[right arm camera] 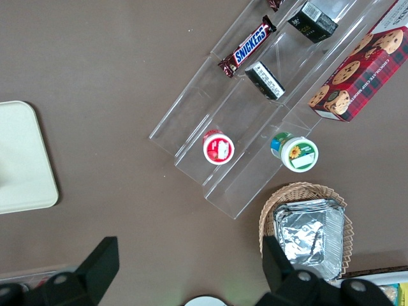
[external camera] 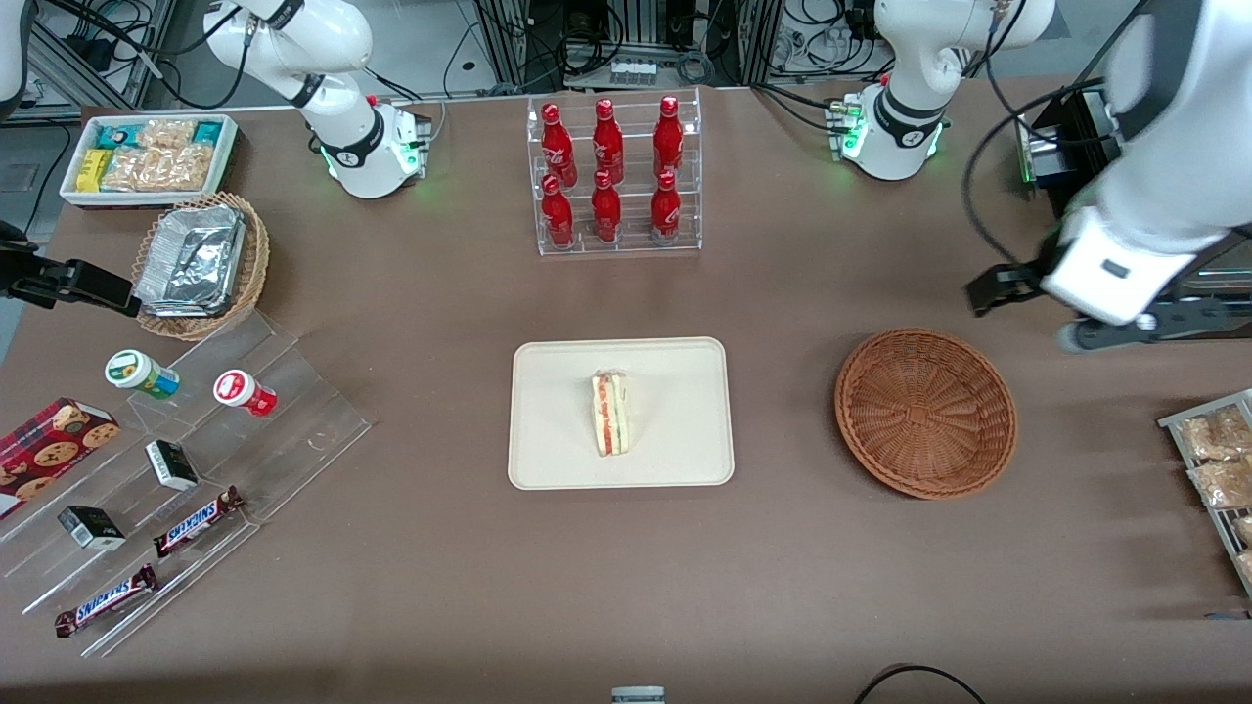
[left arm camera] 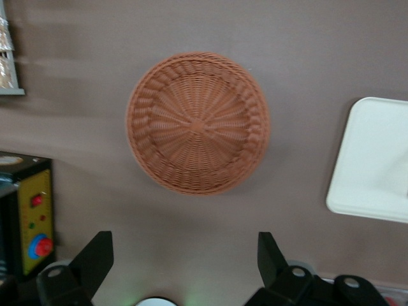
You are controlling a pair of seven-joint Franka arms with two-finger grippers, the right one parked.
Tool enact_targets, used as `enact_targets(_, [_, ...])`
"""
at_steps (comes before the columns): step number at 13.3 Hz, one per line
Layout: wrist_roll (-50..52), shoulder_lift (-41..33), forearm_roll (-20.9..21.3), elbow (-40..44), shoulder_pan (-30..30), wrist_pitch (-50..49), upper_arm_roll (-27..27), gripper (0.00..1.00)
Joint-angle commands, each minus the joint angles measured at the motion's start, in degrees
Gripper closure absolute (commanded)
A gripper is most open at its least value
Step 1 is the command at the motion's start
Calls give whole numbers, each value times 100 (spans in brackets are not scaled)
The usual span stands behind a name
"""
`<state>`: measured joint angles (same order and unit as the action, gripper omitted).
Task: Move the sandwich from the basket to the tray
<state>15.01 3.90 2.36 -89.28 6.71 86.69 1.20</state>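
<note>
The sandwich, a pale wedge with a red and green stripe, lies on the cream tray in the middle of the table. The reddish-brown wicker basket sits beside the tray toward the working arm's end and holds nothing. My left gripper hangs high above the table, a little farther from the front camera than the basket. In the left wrist view the gripper is open with only bare table between its fingers. The basket and a corner of the tray also show there.
A clear rack of red bottles stands farther back than the tray. A wire rack of snack packets sits at the working arm's end, and a box with a red button is near the gripper. Acrylic steps with snacks and a foil-filled basket lie toward the parked arm's end.
</note>
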Motion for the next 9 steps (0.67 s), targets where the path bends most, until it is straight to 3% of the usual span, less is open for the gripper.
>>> enact_targets(1, [-672,-197,-113,-178,-432,-56,74,0])
enact_targets(4, [-1288,-293,-113,-256,-740,-65,65,0])
enact_targets(9, [-1325,-197,-245,-143,-776,-82,-111,0])
